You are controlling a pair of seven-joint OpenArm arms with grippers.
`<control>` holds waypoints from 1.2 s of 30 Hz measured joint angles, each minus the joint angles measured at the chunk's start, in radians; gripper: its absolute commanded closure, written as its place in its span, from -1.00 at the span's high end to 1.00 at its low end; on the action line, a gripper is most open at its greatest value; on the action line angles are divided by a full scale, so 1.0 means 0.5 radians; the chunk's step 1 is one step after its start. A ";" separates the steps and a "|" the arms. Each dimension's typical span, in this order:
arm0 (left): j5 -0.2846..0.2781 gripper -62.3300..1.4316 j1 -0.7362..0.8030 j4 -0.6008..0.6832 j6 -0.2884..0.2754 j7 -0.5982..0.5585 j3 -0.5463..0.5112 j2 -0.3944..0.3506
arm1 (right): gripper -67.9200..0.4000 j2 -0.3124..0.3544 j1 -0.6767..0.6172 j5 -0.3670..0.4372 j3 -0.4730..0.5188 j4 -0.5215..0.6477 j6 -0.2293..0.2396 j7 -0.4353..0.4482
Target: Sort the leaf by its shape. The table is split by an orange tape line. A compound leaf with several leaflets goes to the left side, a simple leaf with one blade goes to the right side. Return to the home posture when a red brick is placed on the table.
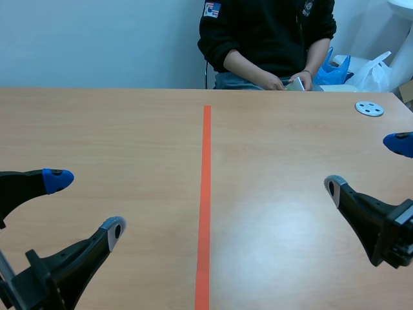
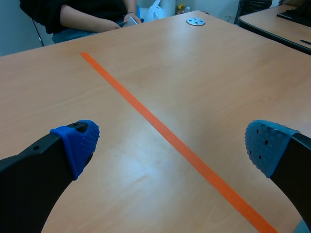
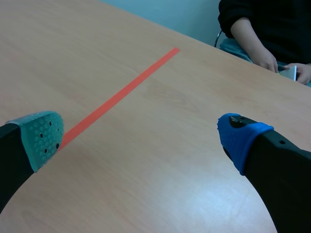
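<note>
No leaf lies on the wooden table (image 1: 129,142) in any view. The orange tape line (image 1: 206,194) runs down its middle. My left gripper (image 1: 86,203) hovers low over the left half, open, with nothing between its fingers (image 2: 75,143). My right gripper (image 1: 366,164) hovers over the right half, also open and empty, its pads (image 3: 240,133) wide apart. Across the table sits a person whose hands (image 1: 290,82) hold a small pale flat item at the far edge; I cannot tell what it is.
A small grey disc with holes (image 1: 370,108) lies near the table's far right corner. Blue and white plastic bags (image 1: 371,71) sit behind the table at the right. Another table (image 2: 272,19) stands beyond the right side.
</note>
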 measured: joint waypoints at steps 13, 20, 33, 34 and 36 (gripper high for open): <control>0.001 1.00 0.000 0.000 -0.001 -0.002 0.000 -0.028 | 1.00 0.000 0.000 0.000 0.000 0.000 -0.001 0.000; 0.001 1.00 0.000 0.000 -0.001 -0.002 0.000 -0.028 | 1.00 0.000 0.000 0.000 0.000 0.000 -0.001 0.000; 0.001 1.00 0.000 0.000 -0.001 -0.074 0.000 -0.027 | 1.00 0.000 0.000 0.000 0.000 0.000 -0.001 0.000; 0.001 1.00 0.000 0.000 -0.001 -0.074 0.000 -0.027 | 1.00 0.000 0.000 0.000 0.000 0.000 -0.001 0.000; 0.001 1.00 0.000 0.000 -0.001 -0.074 0.000 -0.027 | 1.00 0.000 0.000 0.000 0.000 0.000 -0.001 0.000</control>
